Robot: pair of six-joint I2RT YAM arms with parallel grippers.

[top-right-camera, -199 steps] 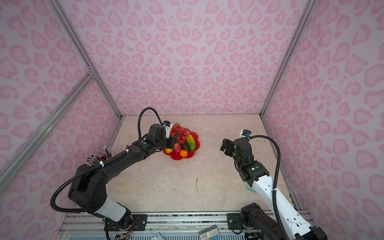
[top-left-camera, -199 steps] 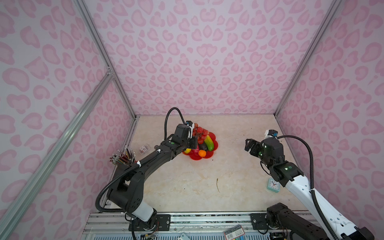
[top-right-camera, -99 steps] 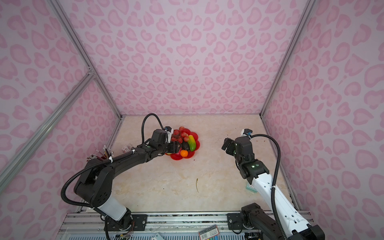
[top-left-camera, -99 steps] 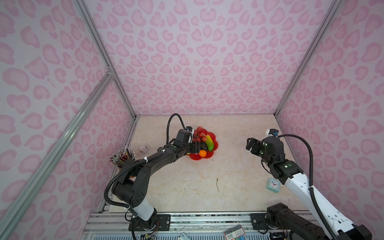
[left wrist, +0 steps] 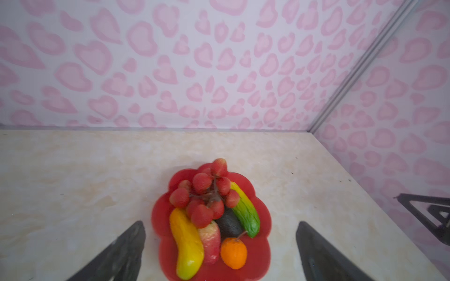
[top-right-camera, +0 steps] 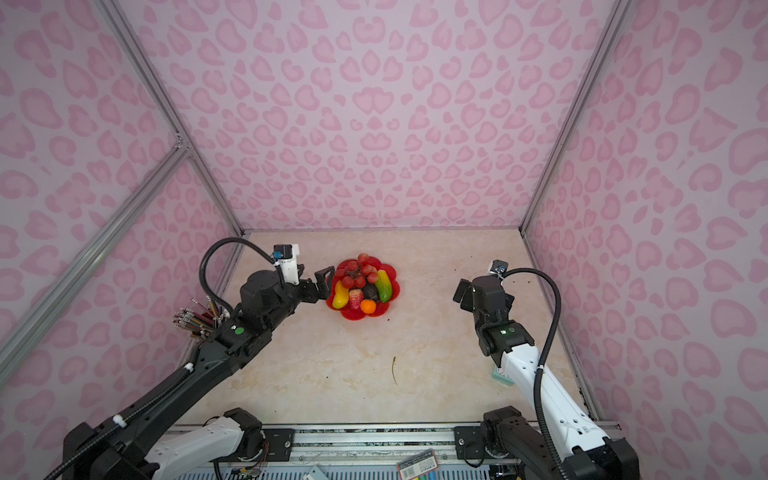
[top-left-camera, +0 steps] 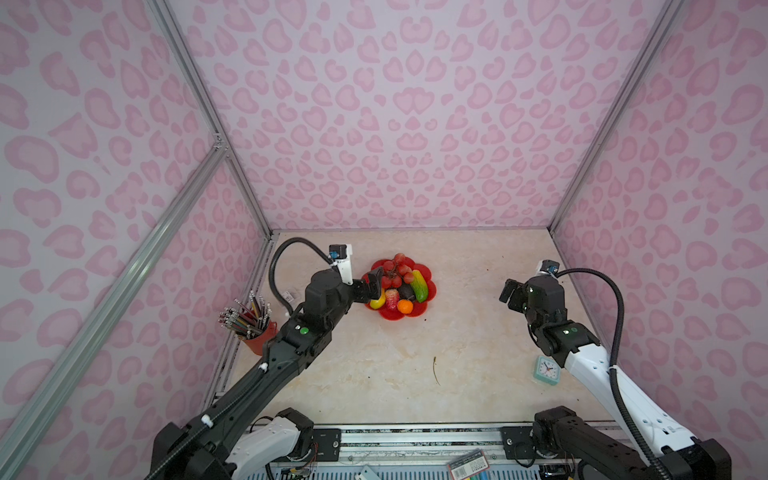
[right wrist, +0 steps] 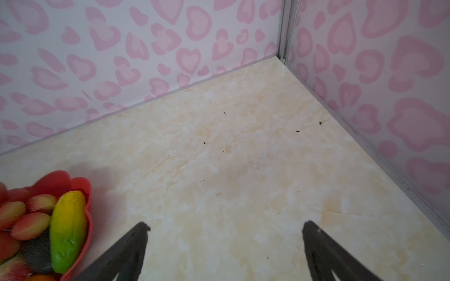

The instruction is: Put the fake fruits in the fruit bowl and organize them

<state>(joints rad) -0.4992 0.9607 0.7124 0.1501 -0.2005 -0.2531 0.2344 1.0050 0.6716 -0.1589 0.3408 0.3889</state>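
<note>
Fake fruits [left wrist: 202, 211], 6, in fruit bowl [left wrist: 160, 219]; left hand [left wrist: 220, 225], right hand [right wrist: 226, 225] apart, empty.

Glossy red plastic bowl [left wrist: 159, 219] ahead of the left jaws — smooth, waxy plastic fruits [left wrist: 187, 243] inside. Polished marble-look tabletop [right wrist: 231, 158] between the right jaws; matt black jaws; brushed metal corner post [right wrist: 285, 29].

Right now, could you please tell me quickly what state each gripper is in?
Left gripper: open, fingers wide apart, holding nothing.
Right gripper: open, holding nothing.
</note>
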